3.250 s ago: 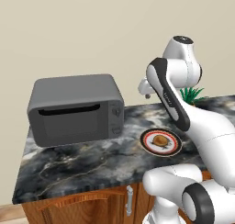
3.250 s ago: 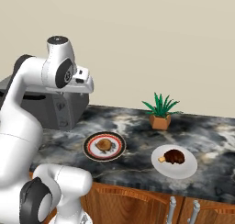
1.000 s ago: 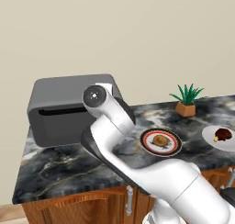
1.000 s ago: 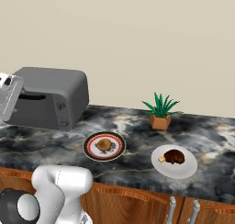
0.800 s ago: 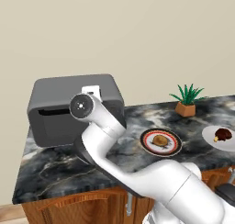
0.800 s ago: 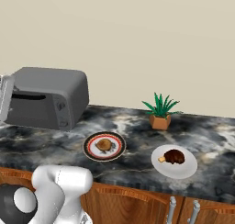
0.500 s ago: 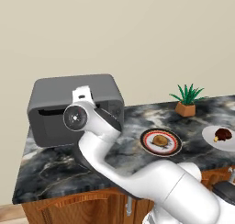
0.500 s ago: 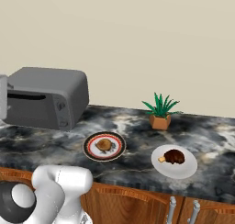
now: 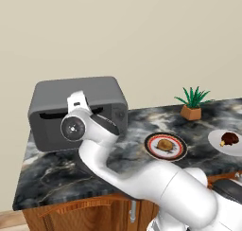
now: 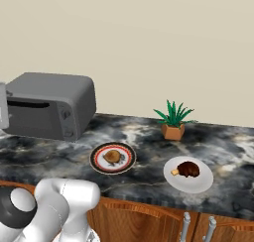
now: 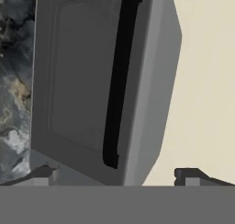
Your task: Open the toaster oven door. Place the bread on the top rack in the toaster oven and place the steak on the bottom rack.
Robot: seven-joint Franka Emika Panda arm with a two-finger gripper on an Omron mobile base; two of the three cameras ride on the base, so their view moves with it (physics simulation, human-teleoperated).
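The grey toaster oven stands at the counter's left end, also seen as the toaster oven. Its toaster oven door is closed, with the long black handle slot running along it; the hand view is rolled sideways. My gripper hovers just in front of the door, jaws wide open with nothing between them; its fingertips straddle the door's end. Top rack and bottom rack are hidden behind the door. The bread lies on a red-rimmed plate. The steak lies on a white plate.
A small potted plant stands at the back of the marble counter. My arm's wrist crosses in front of the oven. The knob panel is at the oven's right front. Wooden cabinet doors run below the counter edge.
My arm has swung left and down across the oven's front, bringing the hand close to the door. The gripper stays open. Bread, steak and door have not moved.
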